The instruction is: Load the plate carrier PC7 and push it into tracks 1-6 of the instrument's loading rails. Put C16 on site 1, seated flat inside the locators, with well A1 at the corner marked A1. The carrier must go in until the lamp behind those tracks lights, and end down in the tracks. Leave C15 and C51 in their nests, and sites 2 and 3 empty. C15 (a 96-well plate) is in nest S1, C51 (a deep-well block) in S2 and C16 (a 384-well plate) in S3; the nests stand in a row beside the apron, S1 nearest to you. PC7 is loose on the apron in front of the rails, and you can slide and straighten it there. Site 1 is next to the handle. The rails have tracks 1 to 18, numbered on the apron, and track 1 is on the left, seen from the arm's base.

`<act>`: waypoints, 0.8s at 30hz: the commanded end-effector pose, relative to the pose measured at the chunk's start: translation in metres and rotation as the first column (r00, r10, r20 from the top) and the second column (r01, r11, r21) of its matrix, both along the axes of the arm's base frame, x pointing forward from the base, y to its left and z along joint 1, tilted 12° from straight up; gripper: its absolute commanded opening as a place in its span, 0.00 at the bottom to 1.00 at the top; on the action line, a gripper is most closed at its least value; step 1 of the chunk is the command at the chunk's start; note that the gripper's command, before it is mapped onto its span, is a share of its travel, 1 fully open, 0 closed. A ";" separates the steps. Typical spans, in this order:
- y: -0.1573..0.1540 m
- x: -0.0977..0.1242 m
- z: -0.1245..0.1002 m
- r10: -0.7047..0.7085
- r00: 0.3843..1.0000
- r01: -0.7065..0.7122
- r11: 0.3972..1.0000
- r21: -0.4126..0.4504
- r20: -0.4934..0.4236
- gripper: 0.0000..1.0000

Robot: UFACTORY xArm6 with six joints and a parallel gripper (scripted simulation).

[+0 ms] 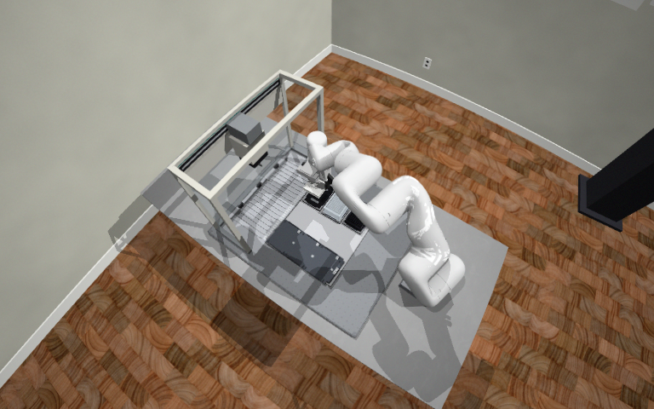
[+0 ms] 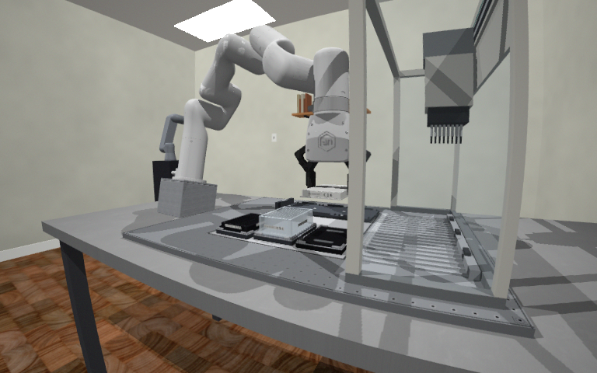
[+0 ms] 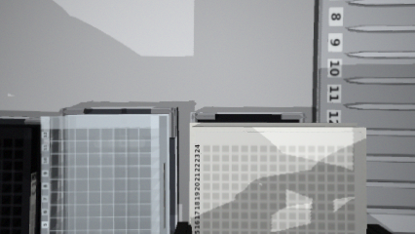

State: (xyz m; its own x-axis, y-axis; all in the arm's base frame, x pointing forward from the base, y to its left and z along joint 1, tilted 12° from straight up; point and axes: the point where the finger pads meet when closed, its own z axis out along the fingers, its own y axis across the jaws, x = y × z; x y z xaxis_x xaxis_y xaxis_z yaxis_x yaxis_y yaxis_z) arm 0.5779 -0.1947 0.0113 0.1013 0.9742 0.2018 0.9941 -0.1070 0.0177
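My gripper (image 1: 315,184) (image 2: 327,183) is shut on C16 (image 1: 313,192) (image 2: 324,192) (image 3: 278,180), a pale 384-well plate, and holds it level in the air above its black nest S3 (image 2: 323,238) (image 3: 248,117), which stands empty. The fingertips just show at the bottom edge of the wrist view. C51 (image 1: 335,208) (image 2: 286,220) (image 3: 104,171), a clear deep-well block, sits in the middle nest. C15 (image 1: 354,221) (image 2: 239,224) (image 3: 15,180), a dark plate, sits in the nest nearest the arm's base. The dark carrier PC7 (image 1: 306,250) (image 2: 369,214) lies askew on the apron in front of the rails, with its sites bare.
The loading rails (image 1: 274,198) (image 2: 409,242) lie under a white instrument frame (image 1: 245,158) (image 2: 356,131), with track numbers (image 3: 333,68) along the apron edge. A grey pipetting head (image 1: 243,129) (image 2: 446,74) hangs at the back of the frame. The frame's posts stand close to the nests.
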 end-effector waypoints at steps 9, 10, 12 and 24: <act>-0.005 0.001 0.020 -0.001 1.000 0.001 1.000 -0.002 0.005 0.00; -0.005 0.001 0.020 -0.001 1.000 0.001 1.000 -0.002 0.005 0.00; -0.005 0.001 0.020 -0.001 1.000 0.001 1.000 -0.002 0.005 0.00; 0.017 -0.012 0.024 -0.045 0.999 0.045 0.999 0.000 -0.004 0.00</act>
